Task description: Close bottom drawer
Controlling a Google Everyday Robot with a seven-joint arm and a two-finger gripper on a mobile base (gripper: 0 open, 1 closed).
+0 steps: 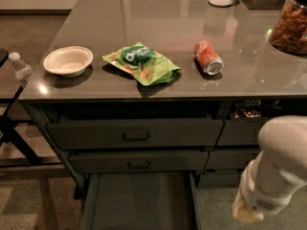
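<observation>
The bottom drawer (141,200) is pulled far out from under the counter; its dark, empty inside fills the bottom middle of the view. Its front and handle are cut off below the picture's edge. Above it, the two taller drawers (135,134) (139,162) are shut. My white arm (273,176) hangs at the lower right, beside the open drawer's right side and apart from it. The gripper itself is in view, at the arm's cream-coloured end.
On the grey countertop (172,18) lie a white bowl (68,60), a green chip bag (141,63) and an orange can (208,57) on its side. A nut jar (290,25) stands far right. A water bottle (21,68) sits at the left. Narrow drawers (240,133) are on the right.
</observation>
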